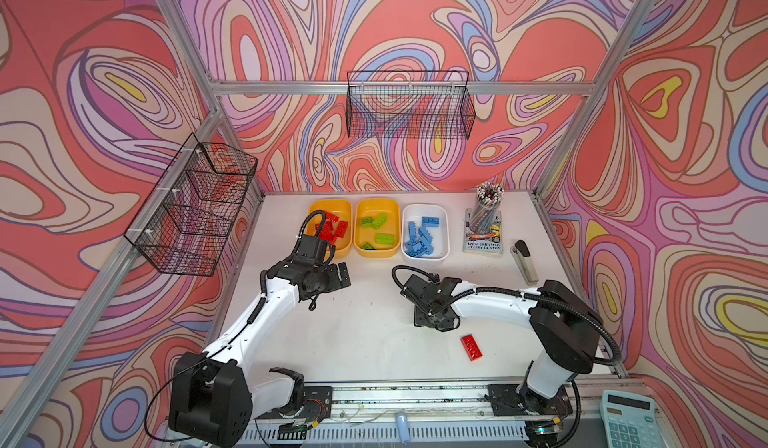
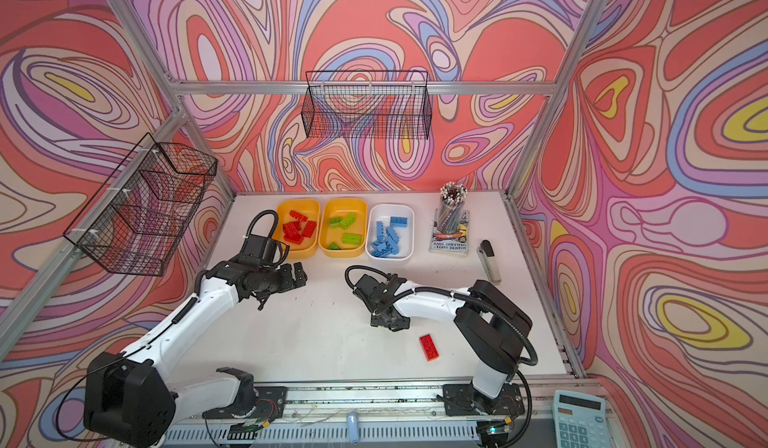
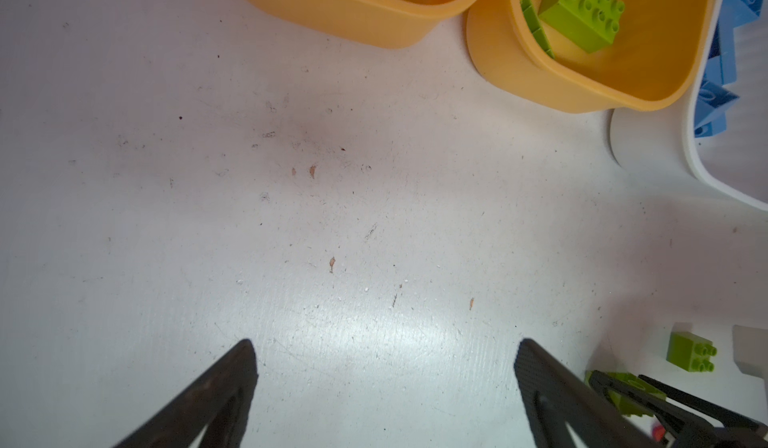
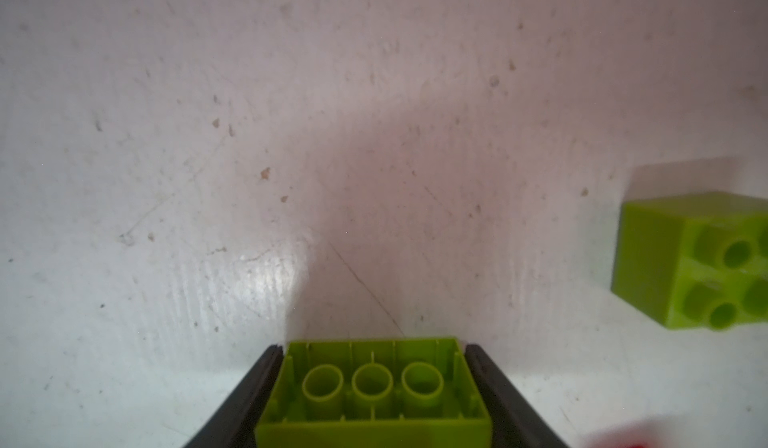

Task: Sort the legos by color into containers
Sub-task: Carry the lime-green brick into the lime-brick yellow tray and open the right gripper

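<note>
Right gripper clamped on upturned lime green plastic 2x4 brick, jaws apparently at its short ends, mid-table. Target is probably the middle yellow-orange plastic tub holding greens, far and slightly left. Left gripper spread wide, empty, nearer that tub.

High stereo pair, close wrist views

tabletop: white, scuffed, speckled, slight sheen under the light. green brick: smooth glossy plastic. yellow tubs: satin plastic, finely textured. jaws: matt black. baskets: black wire mesh. frame: brushed metal. arm shells: smooth white plastic.
</note>
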